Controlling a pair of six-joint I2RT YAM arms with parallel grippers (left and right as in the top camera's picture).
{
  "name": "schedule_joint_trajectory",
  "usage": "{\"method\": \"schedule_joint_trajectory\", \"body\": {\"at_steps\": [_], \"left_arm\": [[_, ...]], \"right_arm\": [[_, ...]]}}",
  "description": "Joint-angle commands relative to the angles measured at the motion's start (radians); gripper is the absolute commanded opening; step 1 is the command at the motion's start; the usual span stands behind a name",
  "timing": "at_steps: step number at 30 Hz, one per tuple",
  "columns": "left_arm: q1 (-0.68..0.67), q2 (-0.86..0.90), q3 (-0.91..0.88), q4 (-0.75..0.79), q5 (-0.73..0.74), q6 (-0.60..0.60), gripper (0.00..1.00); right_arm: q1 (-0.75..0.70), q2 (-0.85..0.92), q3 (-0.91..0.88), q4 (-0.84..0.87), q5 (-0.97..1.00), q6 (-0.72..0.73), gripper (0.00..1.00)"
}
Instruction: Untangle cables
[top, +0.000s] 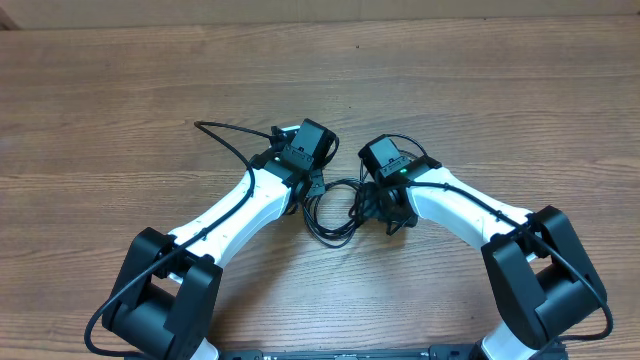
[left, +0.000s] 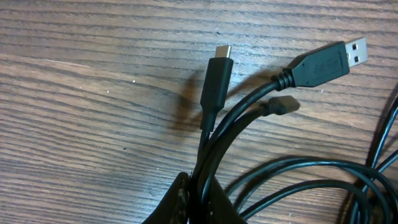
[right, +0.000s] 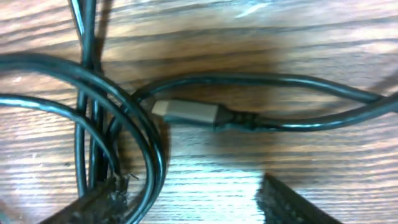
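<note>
The black cables (top: 335, 212) lie looped on the wooden table between my two grippers. My left gripper (left: 202, 202) is shut on a bundle of cable ends: a USB-C plug (left: 216, 71), a USB-A plug (left: 323, 62) and a smaller plug (left: 283, 104) stick out past the fingers. My right gripper (right: 186, 202) is open just above the table, its left finger against several cable loops (right: 146, 143). A silver-tipped plug (right: 186, 113) lies ahead of it. In the overhead view the left gripper (top: 312, 185) and the right gripper (top: 375, 200) sit close together over the loops.
A thicker black arm wire (top: 225, 135) arcs left of the left wrist. Bare wooden table (top: 480, 90) lies to the left and right of the arms and beyond them.
</note>
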Motion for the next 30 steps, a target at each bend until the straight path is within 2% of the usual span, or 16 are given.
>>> {"method": "schedule_joint_trajectory", "body": {"at_steps": [1,20,30], "left_arm": [[-0.005,0.002,0.003,0.004,0.000,0.011,0.09],[-0.005,0.002,0.003,0.004,0.000,0.011,0.09],[-0.005,0.002,0.003,0.004,0.000,0.011,0.09]], "right_arm": [[0.000,0.038,-0.003,-0.031,-0.010,-0.002,0.73],[-0.002,0.038,0.138,-0.135,-0.008,-0.002,0.76],[-0.001,0.038,0.142,-0.128,-0.008,-0.002,0.76]]}}
